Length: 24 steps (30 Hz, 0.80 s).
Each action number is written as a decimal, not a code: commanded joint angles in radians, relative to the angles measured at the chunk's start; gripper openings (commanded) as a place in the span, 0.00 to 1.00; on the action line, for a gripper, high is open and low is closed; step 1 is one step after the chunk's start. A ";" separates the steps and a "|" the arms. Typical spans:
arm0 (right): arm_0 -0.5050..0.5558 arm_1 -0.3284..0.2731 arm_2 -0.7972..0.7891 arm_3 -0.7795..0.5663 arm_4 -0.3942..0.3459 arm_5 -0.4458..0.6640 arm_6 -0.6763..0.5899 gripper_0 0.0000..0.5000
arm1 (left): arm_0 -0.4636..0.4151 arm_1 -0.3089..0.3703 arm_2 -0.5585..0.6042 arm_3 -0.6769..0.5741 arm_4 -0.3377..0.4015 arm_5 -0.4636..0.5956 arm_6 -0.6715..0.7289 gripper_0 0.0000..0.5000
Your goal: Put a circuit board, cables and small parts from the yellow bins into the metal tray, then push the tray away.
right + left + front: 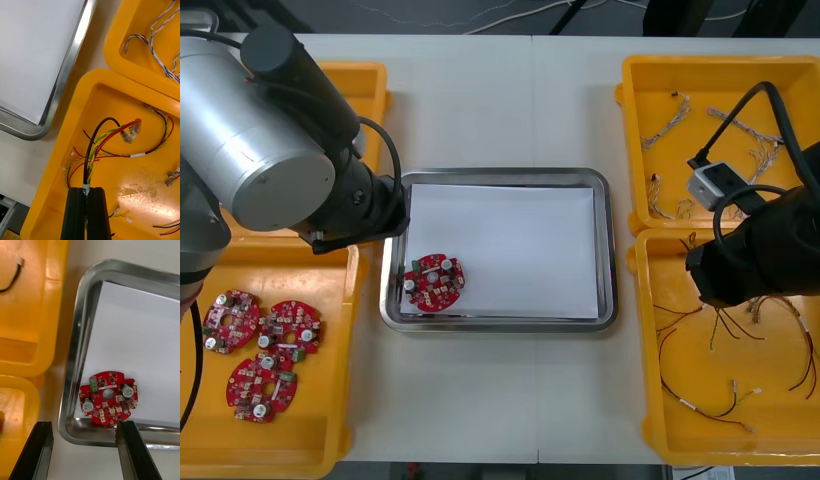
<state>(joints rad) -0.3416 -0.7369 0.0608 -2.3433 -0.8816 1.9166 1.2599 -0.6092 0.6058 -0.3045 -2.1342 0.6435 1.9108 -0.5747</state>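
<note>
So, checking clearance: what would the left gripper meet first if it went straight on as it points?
Probably the metal tray at its corner rim, under the open left gripper; the circuit board lies just inside. Depth is unclear. The right gripper holds a red and yellow cable.

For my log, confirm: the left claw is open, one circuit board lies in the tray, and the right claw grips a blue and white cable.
Not quite: the right claw is shut on a red and yellow cable, not blue and white, as the right wrist view shows. The rest holds.
</note>
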 commanded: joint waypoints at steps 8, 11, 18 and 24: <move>-0.240 -0.045 0.255 -0.017 -0.076 0.003 -0.007 0.00 | -0.040 0.138 0.151 0.017 0.091 0.009 -0.226 1.00; -0.275 -0.045 0.297 0.006 -0.112 -0.007 -0.002 0.00 | -0.040 0.149 0.185 0.045 0.099 0.009 -0.275 1.00; -0.389 -0.044 0.441 0.075 -0.131 -0.100 0.029 0.00 | -0.041 0.184 0.248 0.155 0.091 0.001 -0.401 1.00; -0.471 -0.022 0.542 0.164 -0.114 -0.176 0.142 0.00 | -0.041 0.184 0.300 0.241 0.053 -0.018 -0.475 1.00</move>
<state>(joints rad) -0.7456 -0.7514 0.5556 -2.2087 -1.0051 1.7686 1.3032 -0.6113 0.7497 -0.0536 -1.9140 0.7177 1.9080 -0.9390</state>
